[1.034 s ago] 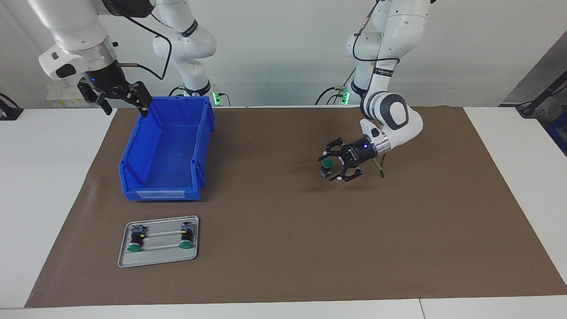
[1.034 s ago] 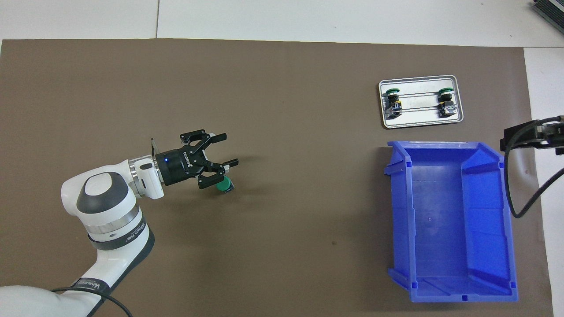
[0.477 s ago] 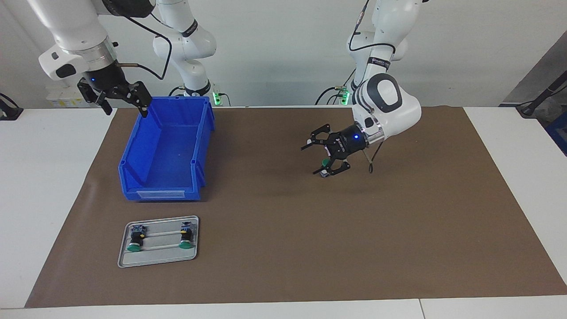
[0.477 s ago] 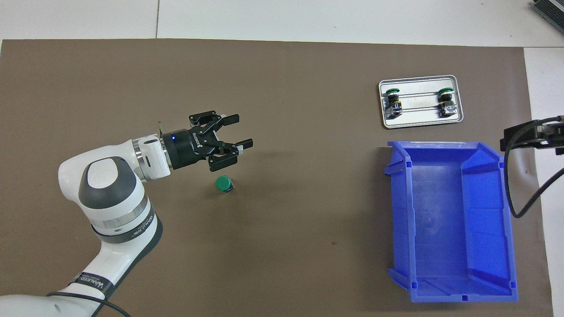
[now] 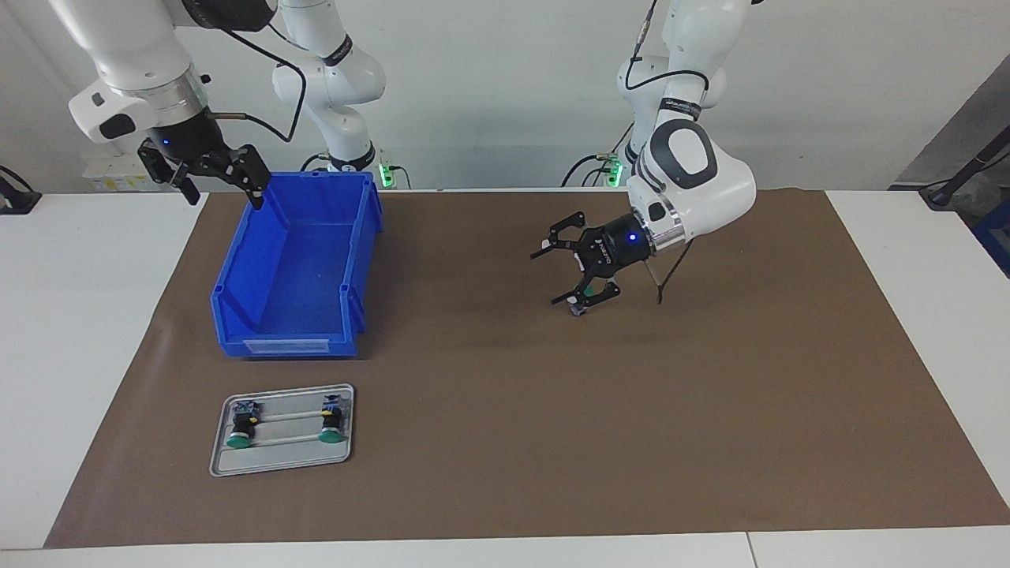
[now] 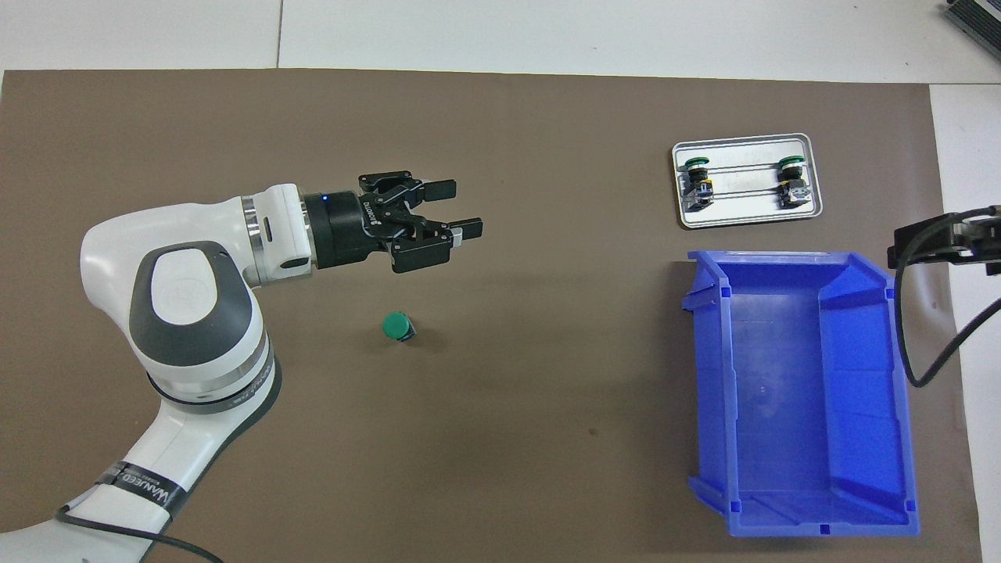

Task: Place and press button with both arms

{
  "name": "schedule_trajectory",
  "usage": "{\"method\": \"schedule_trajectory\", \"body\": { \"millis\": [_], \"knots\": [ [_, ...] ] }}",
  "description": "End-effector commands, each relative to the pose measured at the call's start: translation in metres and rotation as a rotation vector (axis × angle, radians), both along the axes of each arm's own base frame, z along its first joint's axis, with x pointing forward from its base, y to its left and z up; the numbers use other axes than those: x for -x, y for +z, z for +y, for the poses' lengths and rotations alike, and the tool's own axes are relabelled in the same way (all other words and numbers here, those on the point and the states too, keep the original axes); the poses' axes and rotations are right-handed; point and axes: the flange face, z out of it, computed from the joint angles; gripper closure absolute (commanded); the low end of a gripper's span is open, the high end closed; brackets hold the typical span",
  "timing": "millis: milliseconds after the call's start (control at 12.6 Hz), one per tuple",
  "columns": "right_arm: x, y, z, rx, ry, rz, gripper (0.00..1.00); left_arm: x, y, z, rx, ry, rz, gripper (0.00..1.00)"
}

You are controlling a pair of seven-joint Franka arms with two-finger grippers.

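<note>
Brown matting (image 5: 489, 442) covers the middle of the white table (image 5: 79, 331) and carries all the objects. Green-capped, the button (image 6: 396, 326) stands upright on the mat by itself, cap uppermost, toward the left arm's end of the table and well apart from the other items. In the facing view the button (image 5: 580, 308) is largely hidden under the left gripper's lower finger, with only a sliver of green and the pale terminal end visible.

Left gripper (image 6: 457, 209), (image 5: 556, 272): raised over the mat just beside the button, pointing roughly level toward the right arm's end; jaws spread apart, nothing between them, no contact with the button visible from overhead.

Right gripper (image 5: 221, 185): held in the air by the tray-side corner of the blue bin (image 5: 296, 260), the arm waiting; jaws spread wide and empty. From overhead only its edge (image 6: 938, 238) enters the picture.

Blue bin (image 6: 798, 391): open-topped, nothing inside, toward the right arm's end of the table.

Grey tray (image 5: 282, 465), (image 6: 743, 220): farther from the robots than the bin, just beside it. It holds two further buttons (image 5: 239, 430) lying on their sides, side by side and apart, green caps pointing away from the robots.
</note>
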Motion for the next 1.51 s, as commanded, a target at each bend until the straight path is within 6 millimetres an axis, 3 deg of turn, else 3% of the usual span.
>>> {"method": "schedule_trajectory", "body": {
  "millis": [0, 239, 637, 1034, 1432],
  "knots": [
    [0.006, 0.0, -0.002, -0.021, 0.016, 0.002, 0.0, 0.003, 0.031, 0.006, 0.005, -0.013, 0.071, 0.19],
    [0.006, 0.0, -0.002, -0.021, 0.016, 0.002, 0.0, 0.006, 0.055, 0.009, -0.056, -0.057, 0.164, 0.17],
    [0.006, 0.0, -0.002, -0.021, 0.016, 0.002, 0.0, 0.032, 0.103, 0.02, -0.279, -0.075, 0.219, 0.17],
    [0.006, 0.0, -0.002, -0.021, 0.017, 0.0, 0.0, 0.049, 0.106, 0.028, -0.563, -0.035, 0.279, 0.17],
    [0.006, 0.0, -0.002, -0.021, 0.016, 0.002, 0.0, 0.067, 0.097, 0.011, -0.895, 0.222, 0.412, 0.16]
  ]
}}
